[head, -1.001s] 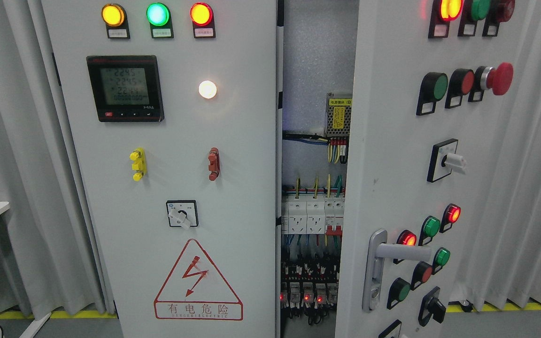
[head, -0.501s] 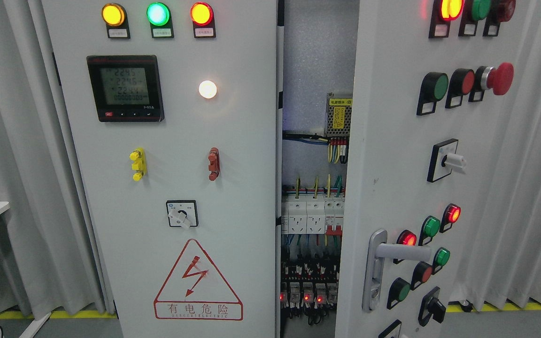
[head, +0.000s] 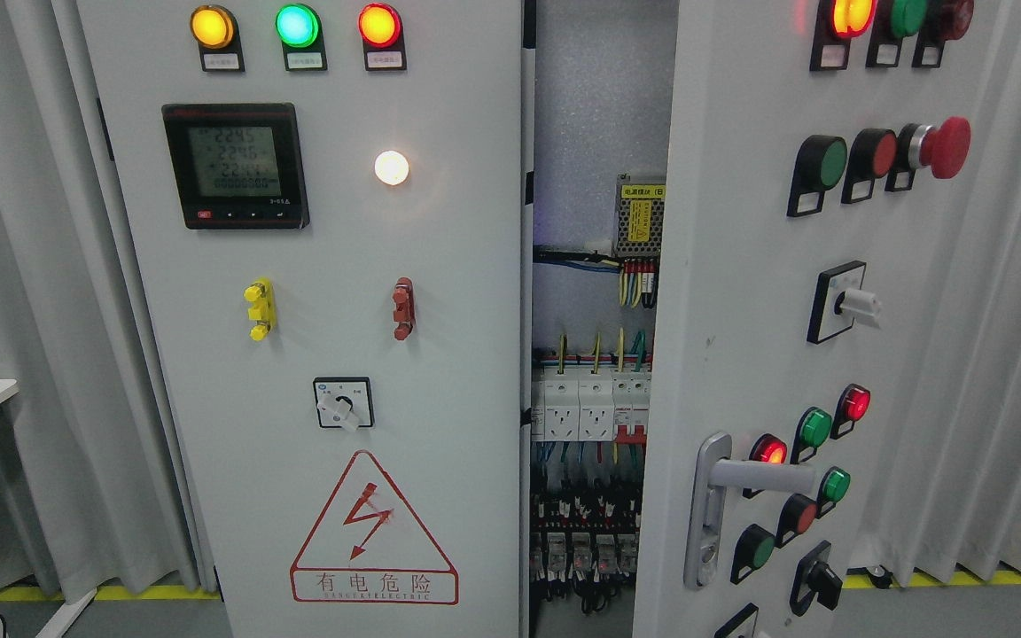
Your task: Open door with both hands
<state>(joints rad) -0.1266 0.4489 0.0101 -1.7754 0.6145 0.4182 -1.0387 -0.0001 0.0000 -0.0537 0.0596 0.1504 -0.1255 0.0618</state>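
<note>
Setting: pale curtains (head: 50,354) flank a grey electrical cabinet; yellow floor stripe (head: 112,592) at its foot.
Right door (head: 741,310): nearest, swung partly open toward the camera, with silver lever handle (head: 741,478) and red and green buttons.
Left door (head: 342,310): shut, bearing digital meter (head: 236,166) and warning triangle (head: 373,530).
Gap: breakers (head: 586,406) and wiring behind.
Hands: neither shows, grip unknown.
</note>
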